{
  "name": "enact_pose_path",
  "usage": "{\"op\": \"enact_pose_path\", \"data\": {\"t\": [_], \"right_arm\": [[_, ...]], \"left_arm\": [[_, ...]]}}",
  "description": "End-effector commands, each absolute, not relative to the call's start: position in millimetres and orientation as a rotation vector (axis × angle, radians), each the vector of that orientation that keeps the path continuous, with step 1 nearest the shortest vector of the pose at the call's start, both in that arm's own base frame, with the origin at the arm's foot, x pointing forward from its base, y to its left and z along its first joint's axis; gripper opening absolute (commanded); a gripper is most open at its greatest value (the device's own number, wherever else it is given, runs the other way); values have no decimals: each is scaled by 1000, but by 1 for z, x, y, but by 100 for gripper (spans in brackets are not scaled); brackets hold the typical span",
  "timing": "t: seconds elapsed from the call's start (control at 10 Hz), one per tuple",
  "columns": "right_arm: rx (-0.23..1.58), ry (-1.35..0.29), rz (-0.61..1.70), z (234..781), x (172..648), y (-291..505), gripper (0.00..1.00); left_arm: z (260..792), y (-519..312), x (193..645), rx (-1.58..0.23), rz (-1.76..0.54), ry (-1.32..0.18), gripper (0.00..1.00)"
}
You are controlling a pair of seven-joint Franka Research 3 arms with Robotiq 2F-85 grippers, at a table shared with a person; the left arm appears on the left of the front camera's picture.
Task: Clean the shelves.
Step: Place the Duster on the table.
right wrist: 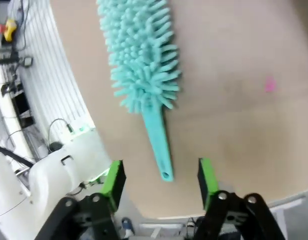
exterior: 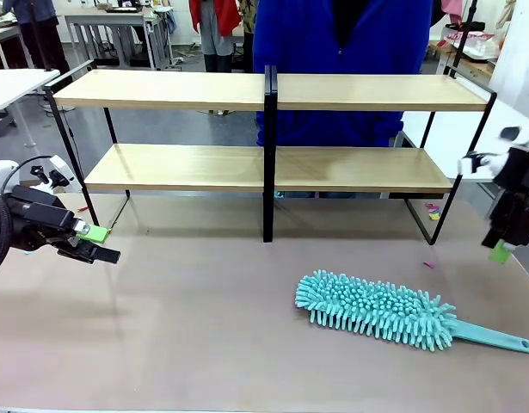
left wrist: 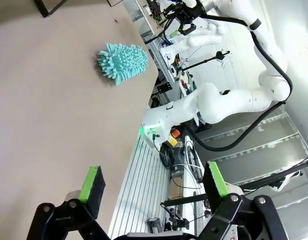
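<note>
Duster: teal fluffy microfibre duster with a flat plastic handle lies on the brown tabletop, in front of the rack's right half, untouched by either gripper.
Right gripper: hangs above the handle's end, jaws spread wide – holding nothing; in the front view it is partly cut off by the picture's edge.
Left gripper: raised well above the table's left side, jaws apart, empty (wrist view:).
Shelves: two-tier rack of pale wooden boards in a thin black metal frame stands across the table's far side – both boards bare.
Person: blue-clad torso behind the rack, hands hidden.
</note>
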State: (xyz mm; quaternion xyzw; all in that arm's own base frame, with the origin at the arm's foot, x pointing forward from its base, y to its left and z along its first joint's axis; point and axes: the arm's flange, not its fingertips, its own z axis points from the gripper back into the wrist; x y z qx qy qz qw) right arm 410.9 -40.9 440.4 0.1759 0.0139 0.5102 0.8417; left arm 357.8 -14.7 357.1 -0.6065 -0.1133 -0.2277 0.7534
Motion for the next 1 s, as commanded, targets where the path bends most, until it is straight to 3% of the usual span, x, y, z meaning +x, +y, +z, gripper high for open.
{"op": "enact_pose_path", "data": {"t": [0.0,0.4,0.7,0.8,0.9], "right_arm": [[318,-40,1081,457,377,-53,100],[581,-313,1046,555,292,-93,100],[810,-524,966,559,279,-87,100],[615,-379,1027,571,270,-97,100],[615,-379,1027,571,270,-97,100]], "left_arm": [[360,-16,356,-1342,-488,-256,100],[360,-16,356,-1342,-488,-256,100],[360,-16,356,-1342,-488,-256,100],[360,-16,356,-1342,-488,-256,100],[360,-16,356,-1342,-488,-256,100]]}}
